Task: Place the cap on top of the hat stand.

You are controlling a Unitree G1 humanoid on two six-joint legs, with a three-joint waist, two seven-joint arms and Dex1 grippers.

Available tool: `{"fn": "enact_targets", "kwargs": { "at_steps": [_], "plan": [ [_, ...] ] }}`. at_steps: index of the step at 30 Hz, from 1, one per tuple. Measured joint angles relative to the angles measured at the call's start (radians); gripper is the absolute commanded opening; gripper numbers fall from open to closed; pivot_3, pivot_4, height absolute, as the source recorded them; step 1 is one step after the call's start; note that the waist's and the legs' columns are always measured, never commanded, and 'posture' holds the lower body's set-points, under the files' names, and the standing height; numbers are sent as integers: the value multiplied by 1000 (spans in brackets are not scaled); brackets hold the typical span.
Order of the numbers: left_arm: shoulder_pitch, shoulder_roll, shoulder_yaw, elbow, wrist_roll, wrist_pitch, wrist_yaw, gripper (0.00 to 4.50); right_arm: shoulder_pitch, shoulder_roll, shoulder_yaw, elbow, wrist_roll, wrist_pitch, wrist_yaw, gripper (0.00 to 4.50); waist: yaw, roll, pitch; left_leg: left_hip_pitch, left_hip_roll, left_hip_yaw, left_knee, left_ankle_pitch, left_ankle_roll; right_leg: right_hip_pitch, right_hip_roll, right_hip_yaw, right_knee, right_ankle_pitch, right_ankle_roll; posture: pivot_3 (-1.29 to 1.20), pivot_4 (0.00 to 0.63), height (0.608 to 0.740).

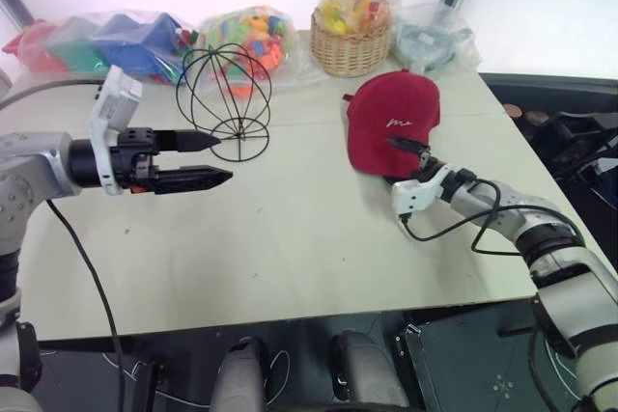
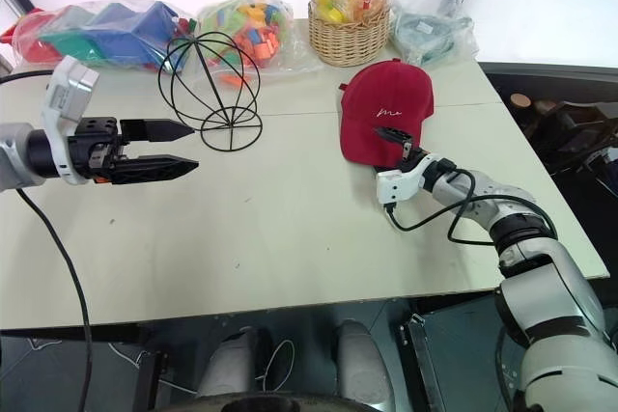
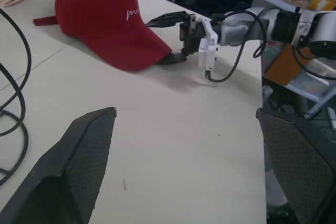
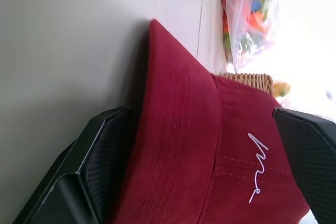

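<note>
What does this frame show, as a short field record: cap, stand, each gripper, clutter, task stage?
cap: flat on the table, brim toward the right gripper
stand: upright, bare, apart from the cap
right gripper: open, one finger above the brim and one below it, not closed
left gripper: open, holding nothing, just in front of the stand
clutter: basket and bagged toys at the far edge
stage: cap not yet gripped

You see the cap (image 1: 391, 121) in matt dark red cloth with stitched seams and white thread embroidery. The hat stand (image 1: 225, 90) is thin black wire. The table (image 1: 290, 238) looks smooth and matt. The basket (image 1: 351, 43) is woven wicker, and glossy clear plastic bags (image 1: 135, 41) lie beside it.
</note>
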Motion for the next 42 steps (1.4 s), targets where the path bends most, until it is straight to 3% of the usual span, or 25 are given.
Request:
{"fn": "enact_targets", "kwargs": {
  "at_steps": [3,10,20,26,31,37,42],
  "plan": [
    [17,1,10,-12,-9,0,2,4500,-5,12,10,13,1,36,-1,3579,2,0,0,7,0,0,-2,-3,4,8,0,0,-2,0,0,0,150,740],
    [54,4,32,-18,-13,-6,-1,4500,-5,12,28,-1,-11,74,-74,29,4,1,1,5,-1,0,-3,-1,2,6,-1,0,-2,0,0,0,150,740],
    [50,35,74,16,-8,-15,3,4500,15,7,26,-103,-19,143,-151,29,4,1,1,5,-1,0,-3,-2,3,5,-1,0,-2,0,0,0,150,740],
    [38,106,141,87,-3,-23,-2,4500,60,-75,-123,-410,47,289,-95,29,6,4,5,3,-1,1,-3,-3,5,2,-1,0,-2,0,0,0,150,740],
    [6,172,175,172,0,-33,-52,4500,-17,-82,-233,-658,116,393,39,29,0,5,5,4,0,1,-5,-3,5,1,0,0,-2,0,0,0,150,740],
    [-88,224,171,336,54,-102,-120,4500,-185,121,-200,-789,172,439,158,29,3,5,5,3,0,2,-5,-3,6,0,0,0,-1,-1,-1,0,150,740],
    [-97,239,166,413,91,-127,-157,4500,-244,310,-132,-742,171,451,157,29,8,4,5,-5,0,2,-3,-3,6,-7,-1,0,0,-1,-1,0,150,740]
  ]
}}
